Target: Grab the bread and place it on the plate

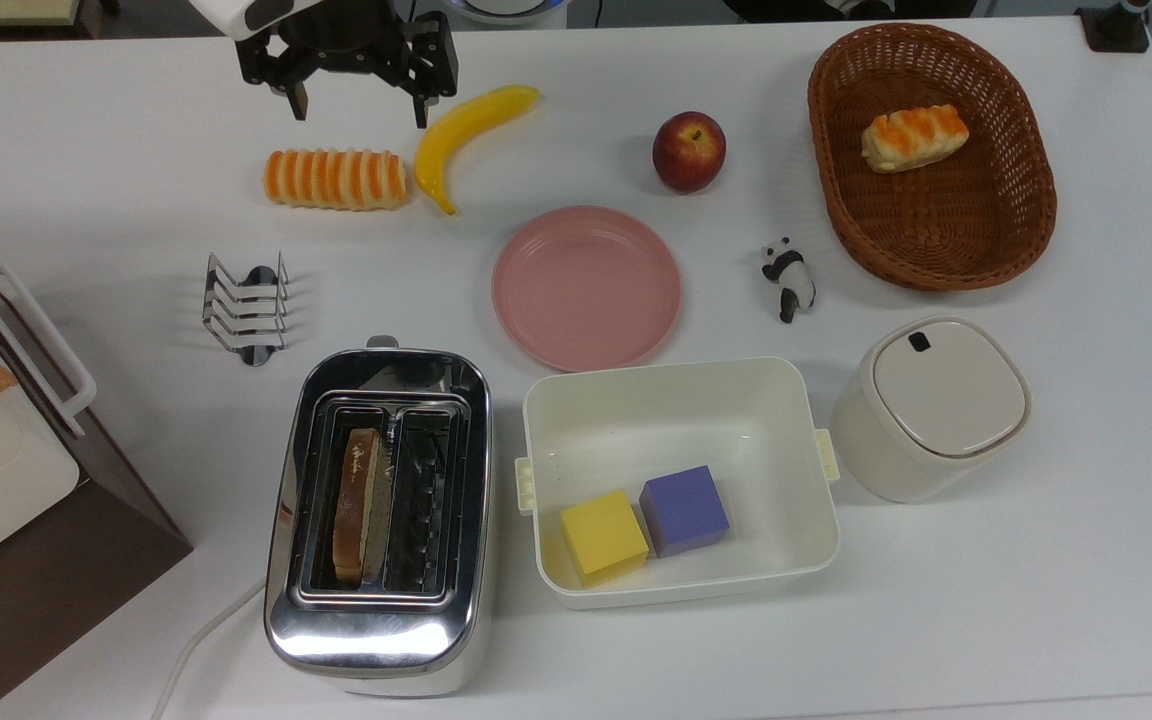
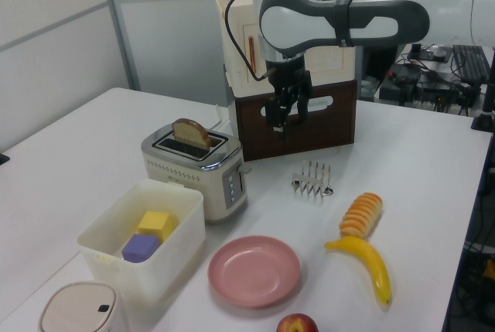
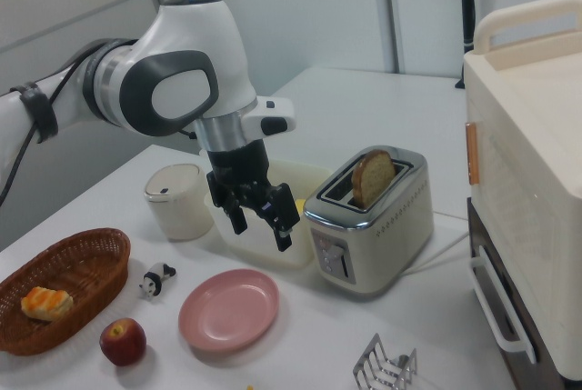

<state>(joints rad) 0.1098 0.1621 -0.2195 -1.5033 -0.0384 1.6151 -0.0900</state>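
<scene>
Here, toaster (image 1: 379,520) stands on white table (image 1: 86,180), bread (image 1: 359,505) upright in its slot at top view's left. Pink plate (image 1: 586,287) lies bare just beyond toaster, toward top view's right. Gripper (image 1: 361,105) hangs above ridged roll (image 1: 335,179), fingers apart, holding nothing.

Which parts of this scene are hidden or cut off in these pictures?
- The bread: its lower part sits inside the toaster slot in all three views.
- The banana: cut off by the right view's bottom edge.
- The yellow block and purple block: partly behind the tub wall in the left view.
</scene>
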